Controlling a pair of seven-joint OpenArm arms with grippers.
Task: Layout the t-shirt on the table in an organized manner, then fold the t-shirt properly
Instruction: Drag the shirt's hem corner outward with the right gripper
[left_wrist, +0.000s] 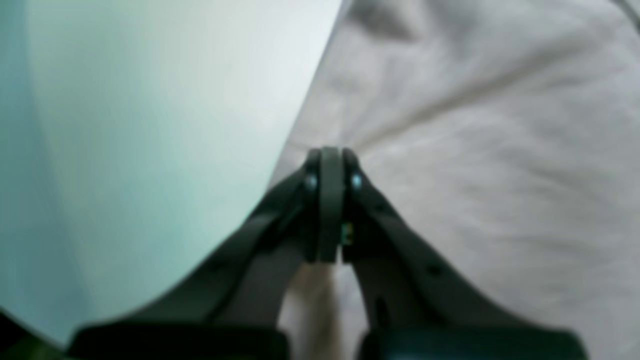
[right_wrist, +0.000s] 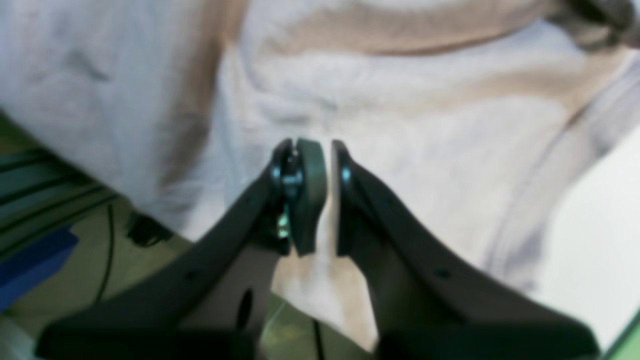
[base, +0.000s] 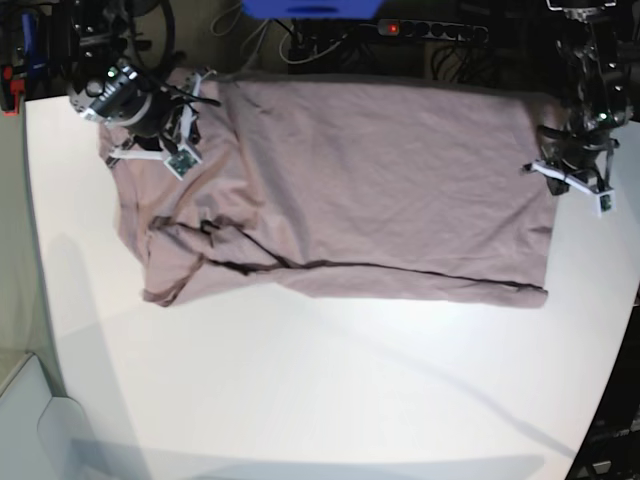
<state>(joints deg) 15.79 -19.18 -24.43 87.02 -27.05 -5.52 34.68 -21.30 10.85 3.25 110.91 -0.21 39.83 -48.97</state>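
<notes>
Laying out, apparently: dusty mauve-pink cotton t-shirt (base: 340, 190) spread across white matte table (base: 330, 390), left gripper (left_wrist: 330, 165) and right gripper (right_wrist: 320, 165) each pinching a far corner. Next: right gripper opens, then closes again.

The t-shirt (base: 370, 180) is a plain dusty mauve-pink cloth, spread wide and mostly flat across the far part of the white surface (base: 320, 400). A long dark crease runs along it near its front edge. It is pinched at both ends — the left hand (left_wrist: 330, 165) grips one edge, with bare surface just beside its fingers, and the right hand (right_wrist: 320, 160) holds the rumpled, bunched end, where folds gather.
</notes>
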